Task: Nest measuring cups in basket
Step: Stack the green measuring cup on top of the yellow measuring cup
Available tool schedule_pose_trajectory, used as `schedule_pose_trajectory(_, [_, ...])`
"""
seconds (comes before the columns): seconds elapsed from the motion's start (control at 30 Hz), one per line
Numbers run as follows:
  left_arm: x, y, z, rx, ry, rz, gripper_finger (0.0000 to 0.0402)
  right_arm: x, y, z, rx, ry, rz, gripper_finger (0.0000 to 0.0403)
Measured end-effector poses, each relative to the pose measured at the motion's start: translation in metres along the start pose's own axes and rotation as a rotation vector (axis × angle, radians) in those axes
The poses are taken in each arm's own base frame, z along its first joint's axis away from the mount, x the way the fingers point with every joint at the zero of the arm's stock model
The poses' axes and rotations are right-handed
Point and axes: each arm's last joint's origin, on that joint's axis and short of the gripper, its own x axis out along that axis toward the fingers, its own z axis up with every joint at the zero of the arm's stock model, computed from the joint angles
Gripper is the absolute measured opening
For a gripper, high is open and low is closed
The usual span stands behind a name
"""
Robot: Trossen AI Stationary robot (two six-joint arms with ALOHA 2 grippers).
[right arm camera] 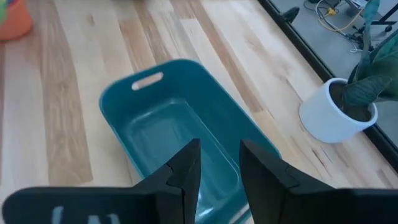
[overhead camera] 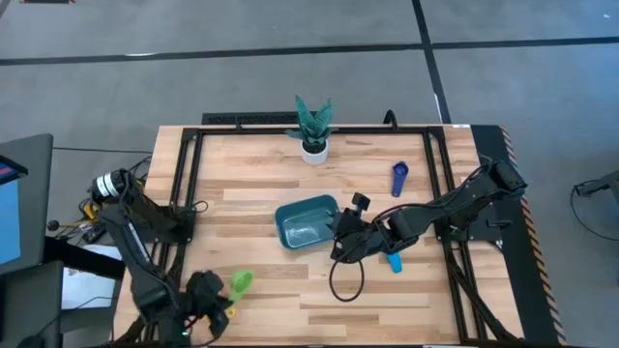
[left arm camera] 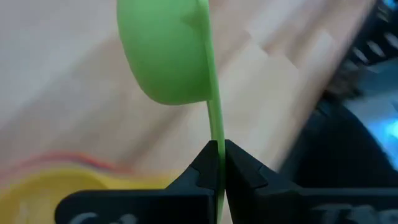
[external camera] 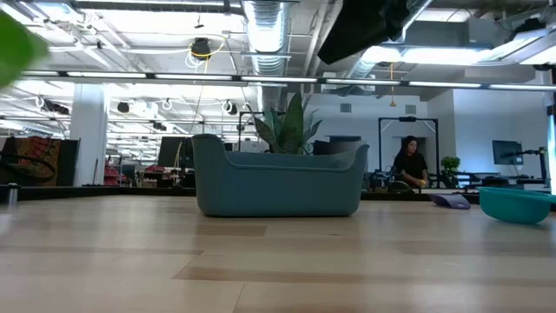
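High view, from the left: the left gripper (overhead camera: 224, 302) sits at the table's (overhead camera: 261, 174) near-left corner, pinching the thin handle of the green measuring cup (overhead camera: 241, 281); the cup's bowl juts out just beyond the fingertips toward the table's middle. Left wrist view confirms it: the two dark fingers (left arm camera: 205, 165) are closed tight on the green handle, the bowl standing above them, and a yellow cup (left arm camera: 62, 183) with a reddish rim behind it lies blurred close below.

Further right, near the table's centre, lies the teal basket (overhead camera: 290, 215), with nothing visible inside it. A white pot with a green plant (overhead camera: 313, 130) stands at the far edge behind it.

Right beside the basket's right end hangs the right gripper (overhead camera: 345, 237); right wrist view shows its fingers (right arm camera: 186, 168) slightly parted over the basket's rim, holding nothing. An orange cup (right arm camera: 13, 18) shows at a corner of that view.

Right of this gripper, a light blue cup (overhead camera: 394, 261) lies just by the arm, and a dark blue cup (overhead camera: 399, 178) lies farther back, well apart from the basket.
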Motion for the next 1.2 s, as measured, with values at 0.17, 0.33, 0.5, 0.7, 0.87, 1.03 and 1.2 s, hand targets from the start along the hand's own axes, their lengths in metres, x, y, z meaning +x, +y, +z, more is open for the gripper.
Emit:
schedule_pose_trajectory(0.17, [-0.031, -0.015, 0.01, -0.049, 0.047, -0.106, 0.0, 0.002, -0.001, 0.001, 0.013, 0.0, 0.007, 0.0127])
schedule_pose_trajectory(0.33, [-0.042, -0.011, -0.007, -0.196, 0.196, -0.079, 0.0, 0.003, -0.002, 0.001, 0.014, 0.024, 0.05, 0.013])
schedule_pose_trajectory(0.5, [-0.053, -0.003, -0.019, -0.262, 0.26, -0.041, 0.0, 0.003, -0.001, 0.001, 0.01, 0.024, 0.05, 0.0134])
schedule_pose_trajectory(0.7, [-0.055, 0.006, -0.018, -0.183, 0.256, 0.029, 0.0, 0.004, -0.003, 0.002, 0.001, 0.025, 0.046, 0.0131])
schedule_pose_trajectory(0.87, [-0.061, 0.014, -0.025, -0.125, 0.3, 0.077, 0.0, 0.004, -0.003, 0.002, -0.009, 0.024, 0.046, 0.0126])
schedule_pose_trajectory(1.03, [-0.06, 0.017, -0.027, -0.109, 0.301, 0.077, 0.0, 0.004, -0.003, 0.002, -0.009, 0.024, 0.047, 0.0129])
schedule_pose_trajectory(1.2, [-0.051, 0.026, -0.03, -0.096, 0.305, 0.086, 0.0, 0.004, -0.003, 0.002, -0.008, 0.024, 0.047, 0.0132])
